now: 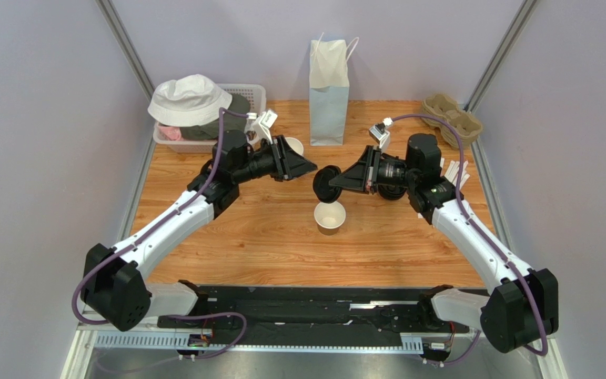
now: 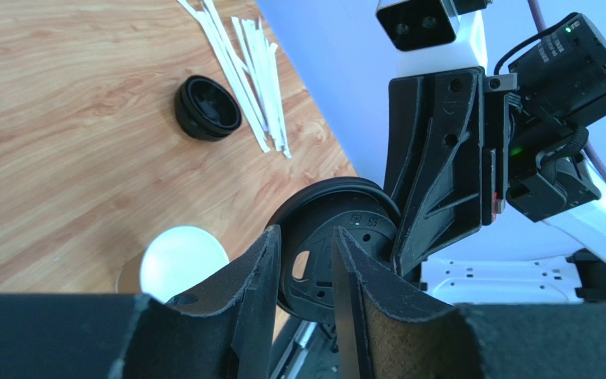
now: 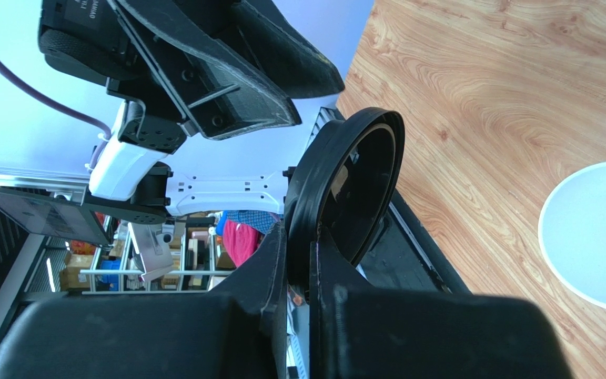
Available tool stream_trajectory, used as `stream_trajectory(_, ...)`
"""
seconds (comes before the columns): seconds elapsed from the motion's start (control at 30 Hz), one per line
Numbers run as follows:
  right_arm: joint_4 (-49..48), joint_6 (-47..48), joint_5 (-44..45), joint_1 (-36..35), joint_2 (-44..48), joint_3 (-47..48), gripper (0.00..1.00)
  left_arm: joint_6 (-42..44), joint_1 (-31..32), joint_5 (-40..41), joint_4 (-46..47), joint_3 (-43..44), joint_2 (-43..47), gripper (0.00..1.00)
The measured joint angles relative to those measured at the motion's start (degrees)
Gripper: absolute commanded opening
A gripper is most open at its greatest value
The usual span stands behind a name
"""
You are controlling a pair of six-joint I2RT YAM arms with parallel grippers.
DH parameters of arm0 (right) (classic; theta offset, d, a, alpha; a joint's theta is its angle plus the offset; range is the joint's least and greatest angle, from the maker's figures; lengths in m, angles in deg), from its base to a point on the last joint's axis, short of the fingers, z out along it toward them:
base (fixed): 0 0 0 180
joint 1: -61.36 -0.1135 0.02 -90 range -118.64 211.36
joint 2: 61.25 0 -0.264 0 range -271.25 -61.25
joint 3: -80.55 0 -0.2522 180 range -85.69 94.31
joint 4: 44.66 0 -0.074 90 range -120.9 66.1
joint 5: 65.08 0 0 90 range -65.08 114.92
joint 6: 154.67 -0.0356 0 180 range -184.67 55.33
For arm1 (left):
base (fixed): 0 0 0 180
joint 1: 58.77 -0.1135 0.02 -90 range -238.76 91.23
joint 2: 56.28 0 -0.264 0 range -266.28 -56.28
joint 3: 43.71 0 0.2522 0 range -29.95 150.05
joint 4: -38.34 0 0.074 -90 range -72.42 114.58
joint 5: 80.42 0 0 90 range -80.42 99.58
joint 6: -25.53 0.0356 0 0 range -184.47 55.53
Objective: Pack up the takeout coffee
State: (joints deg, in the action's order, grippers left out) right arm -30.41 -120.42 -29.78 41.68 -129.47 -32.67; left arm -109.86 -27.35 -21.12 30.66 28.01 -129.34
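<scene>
Table (image 1: 227, 229): wood. A white bag (image 1: 329, 87) stands upright at the far edge, about level with the cup carrier.

Both arms reach to mid-table with their tips nearly meeting.

Right gripper (image 3: 300, 245): clenched on the rim of a black lid (image 3: 357, 185). It holds the lid on edge, its face roughly vertical and the hollow side toward the right wrist camera.

Left gripper (image 2: 302, 237): fingers only narrowly parted, nothing between them. It is pointed at the lid and just beside it; I cannot tell whether it touches.

Cup (image 1: 330, 217): upright on the table, mouth open, no lid on it (so the coffee is not yet packable). In the top view it sits directly toward the near edge from the held lid, apparently below it. The right gripper is the nearer one.

Judgement: the next move turns on the lid's axis. It lies horizontal and the cup's is vertical, so the lid must be turned flat, hollow side down, and centred over the rim before pressing. Risk: tipping the light cup.
</scene>
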Motion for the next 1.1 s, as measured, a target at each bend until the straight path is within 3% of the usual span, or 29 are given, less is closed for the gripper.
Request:
stream_trajectory(0.5,-1.46,-1.55,-0.46,0.0,-1.36,1.07,0.0,-2.97,0.0,-3.41,2.75,-3.89,-0.92,0.29)
stream_trajectory(0.6,-1.62,-1.75,-0.55,0.0,-1.75,1.07,0.0,-3.32,0.0,-3.74,3.13,-4.44,-0.9,0.21)
stream_trajectory(0.73,-1.68,-2.08,-0.92,0.0,-1.9,1.07,0.0,-3.58,-0.07,-3.8,3.19,-4.9,-0.9,0.0)
stream_trajectory(0.87,-1.64,-2.36,-0.94,0.0,-1.95,1.36,0.0,-3.72,-0.04,-3.98,3.54,-5.05,-0.9,0.0)
stream_trajectory(0.97,-1.33,-2.21,-0.79,0.0,-1.95,1.38,0.25,-3.26,-0.04,-4.02,3.13,-4.96,-0.87,0.0)
stream_trajectory(1.0,-0.61,-1.86,-0.48,0.0,-1.95,1.42,0.49,-2.73,-0.04,-4.04,2.21,-4.72,-0.87,0.0)
stream_trajectory(1.1,2.27,0.02,0.57,0.28,-1.92,1.7,0.74,0.33,-0.02,-3.65,-3.76,-2.27,-0.9,0.0)
